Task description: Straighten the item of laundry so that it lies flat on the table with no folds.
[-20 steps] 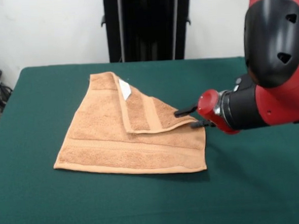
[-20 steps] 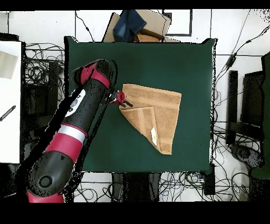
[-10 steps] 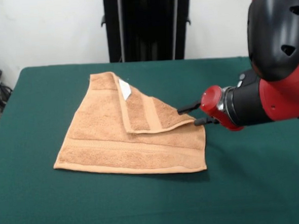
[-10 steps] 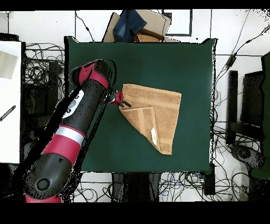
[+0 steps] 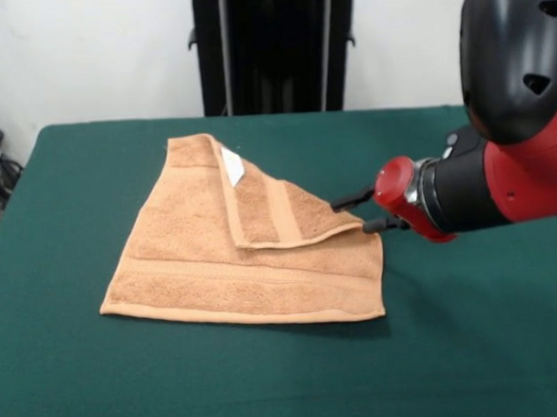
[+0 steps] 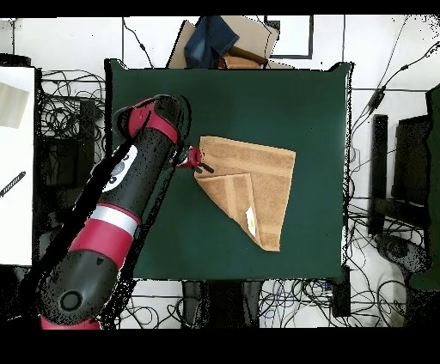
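Note:
The tan towel [image 5: 206,260] lies on the green table [image 5: 476,348] with one corner folded over onto itself, its white tag [image 5: 232,164] showing on the flap. In the overhead view the towel [image 6: 266,172] has the folded flap [image 6: 236,196] toward the arm's side. My gripper [image 5: 351,216] hovers low at the tip of the folded corner, open, one black finger on each side of the flap's edge and nothing gripped. From above the gripper [image 6: 204,168] sits at the towel's left corner.
A black stand [image 5: 273,48] rises behind the table. Cables ring the table in the overhead view. A cardboard box with blue cloth [image 6: 225,41] sits past the far edge, and a white surface [image 6: 15,163] stands to the left.
The gripper has drawn back slightly from the folded corner, to the right in the front view. The towel has not moved.

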### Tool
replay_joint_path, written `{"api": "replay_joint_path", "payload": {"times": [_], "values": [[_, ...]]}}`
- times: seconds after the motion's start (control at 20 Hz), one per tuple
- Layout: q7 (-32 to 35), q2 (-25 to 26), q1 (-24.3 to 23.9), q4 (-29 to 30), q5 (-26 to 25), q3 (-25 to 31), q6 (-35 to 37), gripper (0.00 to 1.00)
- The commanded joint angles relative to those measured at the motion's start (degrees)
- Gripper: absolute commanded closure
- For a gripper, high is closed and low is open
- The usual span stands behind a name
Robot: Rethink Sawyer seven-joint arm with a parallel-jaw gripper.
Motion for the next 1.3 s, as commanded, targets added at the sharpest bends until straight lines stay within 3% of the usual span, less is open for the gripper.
{"api": "replay_joint_path", "payload": {"times": [0.05, 1.3], "values": [[12.55, 0.61, -0.55, 4.13, 0.55, 7.58, -1.66, 0.00], [9.77, 3.31, -4.42, 0.95, -1.04, 7.81, -8.07, 0.00]]}}
